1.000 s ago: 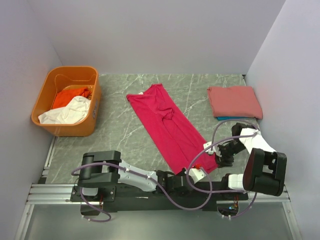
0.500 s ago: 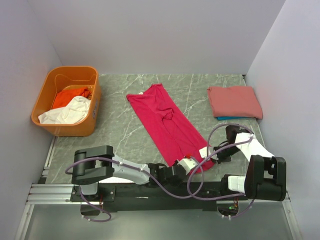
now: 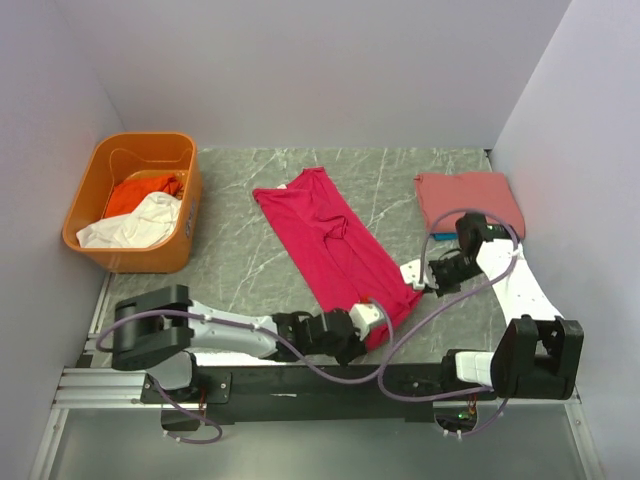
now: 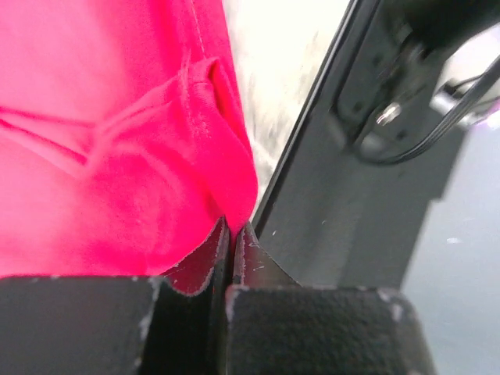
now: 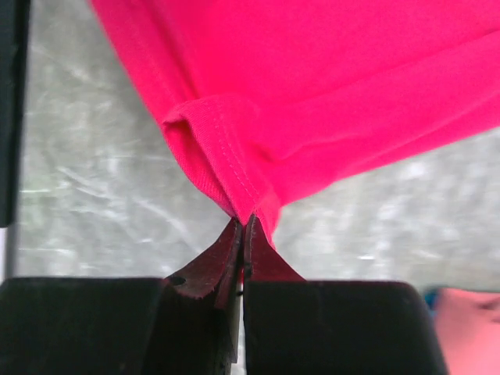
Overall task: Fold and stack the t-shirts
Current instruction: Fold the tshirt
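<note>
Left claw [image 4: 232, 234] and right claw [image 5: 242, 228], each tight on a stitched corner of soft crimson-pink t-shirt [image 3: 335, 245]

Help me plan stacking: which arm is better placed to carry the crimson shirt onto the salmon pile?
Right, probably: the right pincer, shut on the crimson shirt, sits near the salmon pile; the left pincer is farther.

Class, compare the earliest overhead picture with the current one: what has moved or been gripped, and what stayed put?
The right pincer shut on the near hem of the crimson shirt. Both it and the left pincer, clamped throughout, carried that hem away from the bases. The orange tub and the folded salmon shirt stayed.
</note>
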